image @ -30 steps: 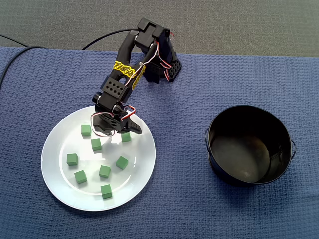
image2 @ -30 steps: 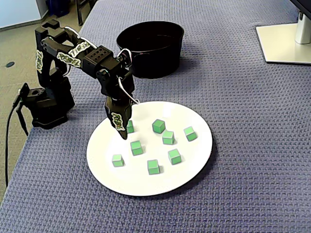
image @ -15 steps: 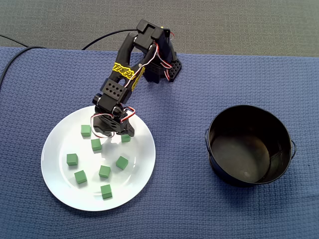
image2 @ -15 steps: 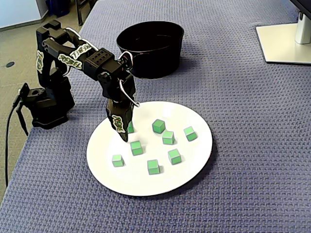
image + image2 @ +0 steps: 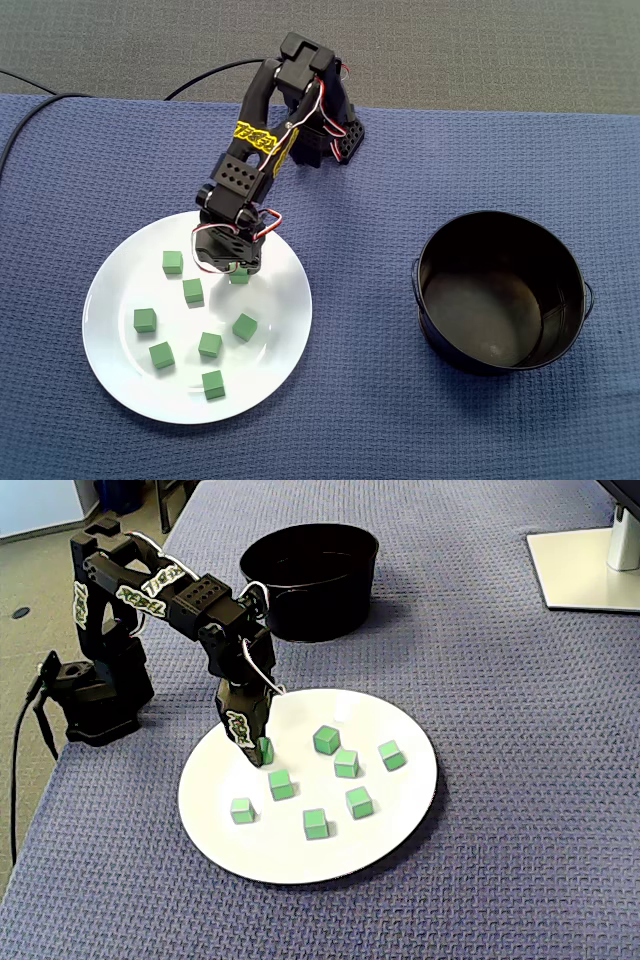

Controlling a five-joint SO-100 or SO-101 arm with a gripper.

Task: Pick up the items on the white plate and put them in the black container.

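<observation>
A white plate [image 5: 115, 300] [image 5: 290, 860] holds several small green cubes, among them one [image 5: 193, 291] near its middle and one [image 5: 326, 740] toward the far side. My black gripper [image 5: 236, 270] [image 5: 258, 755] points down over the plate's edge nearest the arm base. It is shut on a green cube [image 5: 240, 276] [image 5: 265, 750] that shows between the fingertips, at or just above the plate surface. The black container [image 5: 500, 290] [image 5: 310, 565] stands empty, well apart from the plate.
The arm base [image 5: 335, 135] [image 5: 95, 695] sits at the edge of the blue woven cloth. A white monitor foot [image 5: 585, 570] lies at the far corner in one fixed view. A black cable [image 5: 200, 80] trails off behind the base.
The jaws have gone from open around the cube to shut on it. The cube shifted slightly toward the plate's middle with the gripper.
</observation>
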